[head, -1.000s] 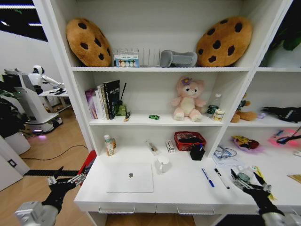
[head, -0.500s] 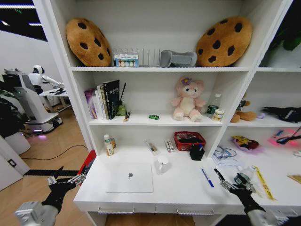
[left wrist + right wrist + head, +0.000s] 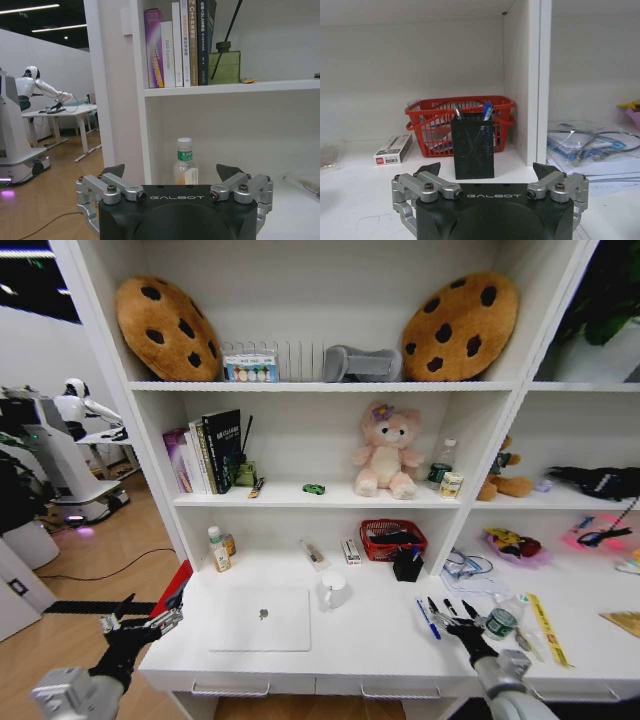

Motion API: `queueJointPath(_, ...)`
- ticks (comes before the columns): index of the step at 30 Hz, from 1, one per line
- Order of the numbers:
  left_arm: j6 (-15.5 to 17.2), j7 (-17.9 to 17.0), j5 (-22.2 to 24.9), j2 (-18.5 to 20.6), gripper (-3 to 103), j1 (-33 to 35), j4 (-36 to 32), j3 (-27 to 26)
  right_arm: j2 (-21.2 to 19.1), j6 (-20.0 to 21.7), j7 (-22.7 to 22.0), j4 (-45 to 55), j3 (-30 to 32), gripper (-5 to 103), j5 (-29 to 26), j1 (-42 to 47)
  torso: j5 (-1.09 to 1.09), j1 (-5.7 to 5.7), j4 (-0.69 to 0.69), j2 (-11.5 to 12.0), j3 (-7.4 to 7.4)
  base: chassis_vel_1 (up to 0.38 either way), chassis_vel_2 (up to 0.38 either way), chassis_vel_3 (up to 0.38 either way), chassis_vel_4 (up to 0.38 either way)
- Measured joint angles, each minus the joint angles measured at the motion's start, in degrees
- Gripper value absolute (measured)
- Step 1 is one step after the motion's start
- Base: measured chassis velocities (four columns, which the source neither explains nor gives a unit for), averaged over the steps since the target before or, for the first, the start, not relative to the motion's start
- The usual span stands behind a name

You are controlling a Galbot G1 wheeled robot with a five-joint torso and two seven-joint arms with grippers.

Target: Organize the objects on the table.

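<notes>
The silver laptop (image 3: 262, 619) lies closed on the white table (image 3: 370, 652), left of centre. A blue pen (image 3: 422, 618) and a black pen (image 3: 447, 607) lie on the table's right part. My right gripper (image 3: 452, 616) hovers open just over them, with nothing between its fingers (image 3: 429, 168). A small clear bottle (image 3: 503, 618) lies just right of that gripper. The tiny green toy car (image 3: 314, 488) sits on the middle shelf. My left gripper (image 3: 140, 618) hangs open off the table's left end, facing a drink bottle (image 3: 185, 162).
A black mesh pen holder (image 3: 473, 148) stands before a red basket (image 3: 460, 116) at the back of the table. A white mug (image 3: 332, 589) stands beside the laptop, and a yellow ruler (image 3: 545, 630) lies at the right. A shelf upright (image 3: 534, 80) rises right of the basket.
My right gripper has moved left, away from the small clear bottle and over the pens. The camera has shifted a little to the right. The left arm has stayed put.
</notes>
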State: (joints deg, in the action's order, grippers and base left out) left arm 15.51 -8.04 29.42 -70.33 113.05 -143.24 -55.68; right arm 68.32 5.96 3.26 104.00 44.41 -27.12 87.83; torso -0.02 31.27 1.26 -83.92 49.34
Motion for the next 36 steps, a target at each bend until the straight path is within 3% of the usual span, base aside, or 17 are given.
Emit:
queueJointPath(5,0.0,0.0,0.0,0.0,100,0.0,0.0,0.0,-2.1,6.1,-4.8,-1.8,-4.1,100,-1.2,-3.8,0.03,0.00,0.00,0.0,0.00,0.000,0.000,0.000,0.000)
queueJointPath(16,0.0,0.0,0.0,0.0,100,0.0,0.0,0.0,-6.2,12.4,-5.2,-7.5,-8.8,102,-4.3,-8.2,0.02,0.00,0.01,0.0,0.00,0.000,0.000,0.000,0.000)
queueJointPath(21,0.0,0.0,0.0,0.0,100,0.0,0.0,0.0,-7.3,13.1,-5.2,-8.5,-9.3,89,-4.9,-9.2,0.00,-0.01,0.01,0.0,-0.01,0.000,0.000,0.000,0.000)
queueJointPath(24,0.0,0.0,0.0,0.0,100,0.0,0.0,0.0,-7.8,13.0,-4.9,-9.0,-9.3,72,-5.8,-9.4,0.00,-0.01,0.02,0.0,-0.01,0.000,0.000,0.000,0.000)
queueJointPath(25,0.0,0.0,0.0,0.0,100,0.0,0.0,0.0,-7.8,13.0,-4.9,-9.0,-9.3,72,-5.8,-9.4,0.00,-0.01,0.02,0.0,-0.01,0.000,0.000,0.000,0.000)
queueJointPath(31,0.0,0.0,0.0,0.0,100,0.0,0.0,0.0,-7.8,13.0,-4.0,-8.5,-9.2,45,-6.5,-8.9,0.02,-0.01,0.01,0.0,-0.01,0.000,0.000,0.000,0.000)
queueJointPath(36,0.0,0.0,0.0,0.0,100,0.0,0.0,0.0,-7.6,13.0,-3.8,-8.1,-9.2,34,-6.6,-8.8,0.03,-0.01,0.01,0.0,-0.01,0.000,0.000,0.000,0.000)
